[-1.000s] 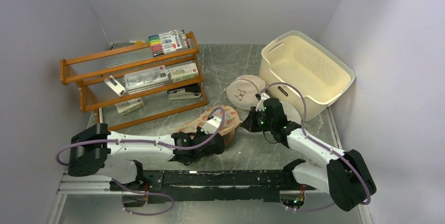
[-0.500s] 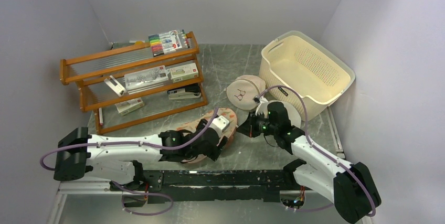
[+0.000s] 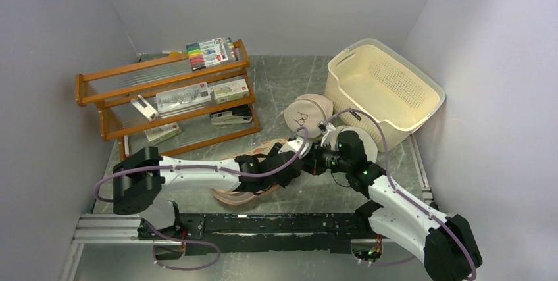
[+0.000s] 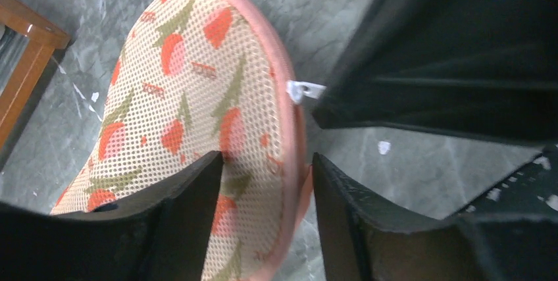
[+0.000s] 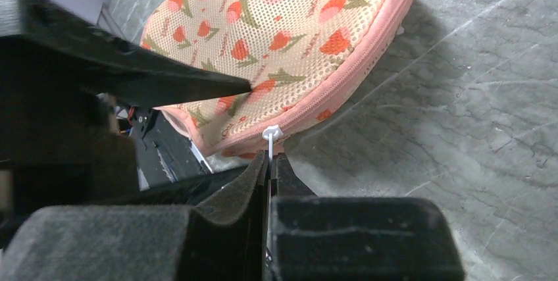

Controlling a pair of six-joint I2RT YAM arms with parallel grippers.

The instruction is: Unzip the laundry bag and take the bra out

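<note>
At the far left we see a wooden rack (image 3: pixel 164 97) standing on the grey marbled table (image 3: pixel 283 80). A pack of coloured markers (image 3: pixel 210 52) lies on its top shelf, and small boxes sit on the shelves below. The rack's near rail is close behind the left arm, which reaches across to the middle of the table.

The left gripper (image 3: pixel 289 161) is closing on the pink rim of the laundry bag (image 3: pixel 238 195). In the wrist view one finger (image 4: pixel 191 215) is over the floral mesh and the other sits outside the edging, with the fabric filling the gap between them. The bag sits at the table's middle near the front edge, tilted, with one lobe sagging toward the arm bases and the other raised at the gripper. The left arm covers most of it from above.

Just right of that gripper, a small white zip pull (image 5: pixel 271 135) sticks out from the pink edging. The right gripper (image 5: pixel 270 159) has its fingers pressed together on this tab. The stretch of zip we can see looks closed. The two grippers are almost touching and crowd each other's view.

Behind them lies a round pale dome bag (image 3: pixel 306 115) with a black bra drawing. Further right, a cream perforated basket (image 3: pixel 385 90) stands against the wall.
</note>
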